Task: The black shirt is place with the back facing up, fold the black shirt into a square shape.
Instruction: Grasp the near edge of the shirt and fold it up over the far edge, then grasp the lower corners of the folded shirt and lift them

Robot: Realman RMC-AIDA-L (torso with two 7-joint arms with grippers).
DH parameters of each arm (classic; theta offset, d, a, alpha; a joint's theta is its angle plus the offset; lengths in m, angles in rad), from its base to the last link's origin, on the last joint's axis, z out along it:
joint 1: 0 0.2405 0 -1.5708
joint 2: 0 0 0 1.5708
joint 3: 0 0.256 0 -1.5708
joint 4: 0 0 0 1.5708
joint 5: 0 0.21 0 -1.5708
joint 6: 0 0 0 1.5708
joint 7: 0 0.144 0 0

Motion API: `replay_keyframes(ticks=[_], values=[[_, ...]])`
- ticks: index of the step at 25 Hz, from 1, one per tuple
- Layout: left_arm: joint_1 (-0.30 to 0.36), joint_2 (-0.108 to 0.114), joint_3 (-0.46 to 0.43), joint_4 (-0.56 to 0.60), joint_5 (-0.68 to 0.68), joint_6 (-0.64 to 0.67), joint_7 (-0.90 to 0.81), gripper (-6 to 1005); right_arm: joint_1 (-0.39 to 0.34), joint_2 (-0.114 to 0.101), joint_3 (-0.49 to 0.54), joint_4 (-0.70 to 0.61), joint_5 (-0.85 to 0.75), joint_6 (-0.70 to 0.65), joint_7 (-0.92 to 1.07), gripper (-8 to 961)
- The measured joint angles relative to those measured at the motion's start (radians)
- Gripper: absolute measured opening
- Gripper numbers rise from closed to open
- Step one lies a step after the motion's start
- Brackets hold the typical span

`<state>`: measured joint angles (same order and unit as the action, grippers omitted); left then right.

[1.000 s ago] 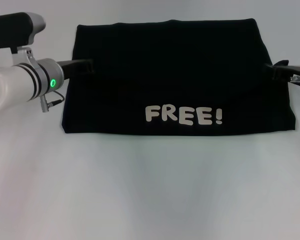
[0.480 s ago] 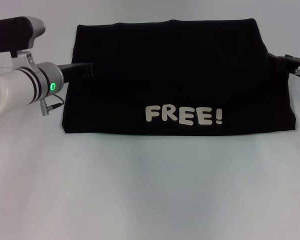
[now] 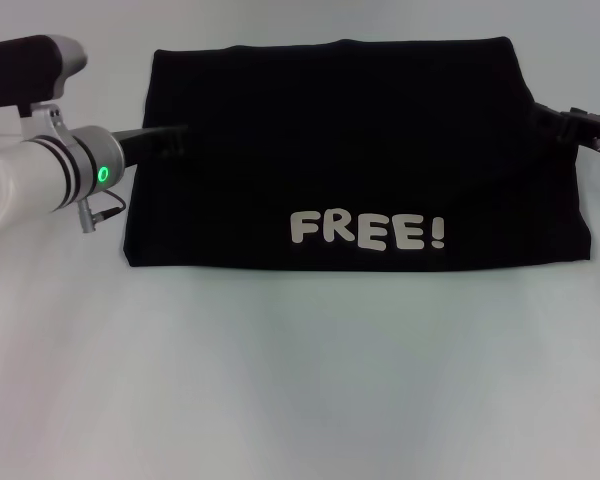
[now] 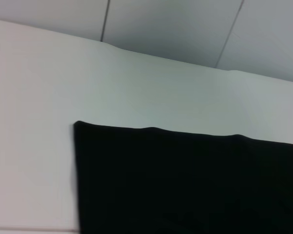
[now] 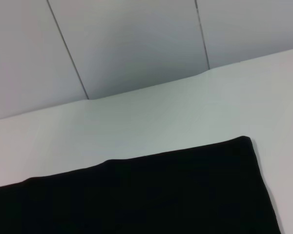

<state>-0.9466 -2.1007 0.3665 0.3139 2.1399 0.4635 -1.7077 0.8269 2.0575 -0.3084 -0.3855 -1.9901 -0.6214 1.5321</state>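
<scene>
While the white counter [image 3: 300,380] carries everything, the black shirt [image 3: 350,160] lies spread between the two grippers as a wide flat rectangle, already folded at least once, with the white "FREE!" lettering [image 3: 367,231] facing up near its front edge. Left gripper [image 3: 170,140] sits at the shirt's left side edge, fingers dark against dark cloth; right gripper [image 3: 552,122] sits at the opposite side edge, mostly out of frame. Can't tell for either whether the fingers are spread or pinched on fabric, black on black. The wrist views don't help: each shows only a far corner of the shirt, the counter beyond it and a panelled wall [image 5: 136,44], no fingers. My read: we're probably at the end of a fold, though whether either gripper is letting go of the shirt yet I can't say. The shape is wider than deep, so it still needs the sides brought inward, or one side carried over to the other, to get to a square. The next move calls for finishing any release still to be made and drawing back, then a confirmed pinch through all layers at the edge, then a lift just clear of the counter and a sweep toward the middle, keeping the far edge aligned so the layers don't skew. Lettering will probably end up covered.
</scene>
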Motion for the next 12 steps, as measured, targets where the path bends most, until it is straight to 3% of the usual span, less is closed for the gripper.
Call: replay_keyframes(ticks=[8, 12], values=[[0.042, 0.022, 0.000, 0.054, 0.000, 0.001, -0.015, 396, -0.003, -0.002, 0.007, -0.014, 0.001, -0.022, 0.010, 636], [0.084, 0.024, 0.013, 0.106, 0.009, 0.084, -0.041, 514, -0.025, -0.018, 0.008, -0.023, 0.009, -0.087, 0.033, 635]])
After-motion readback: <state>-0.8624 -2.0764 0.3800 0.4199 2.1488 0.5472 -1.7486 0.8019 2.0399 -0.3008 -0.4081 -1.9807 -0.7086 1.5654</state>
